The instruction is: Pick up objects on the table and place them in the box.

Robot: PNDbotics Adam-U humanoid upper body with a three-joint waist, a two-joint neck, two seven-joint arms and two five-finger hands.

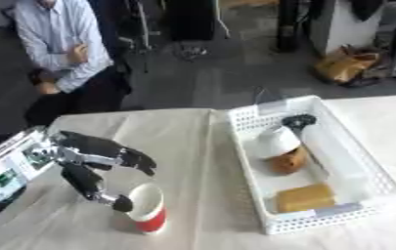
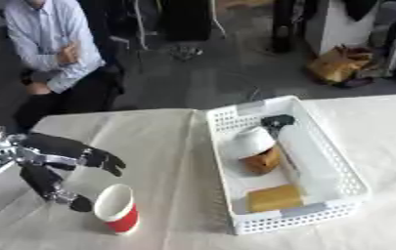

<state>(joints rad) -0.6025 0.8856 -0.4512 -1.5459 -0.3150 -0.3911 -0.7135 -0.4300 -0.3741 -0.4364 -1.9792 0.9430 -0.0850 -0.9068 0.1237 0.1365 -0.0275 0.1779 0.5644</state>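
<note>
Hand spread beside cup, basket apart

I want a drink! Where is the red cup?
The red cup stands upright on the table near the front, left of the white basket, right beside the left hand.

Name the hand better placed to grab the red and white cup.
Left. The left hand is open right beside the cup, thumb at its rim; the right hand shows in neither view.
</note>
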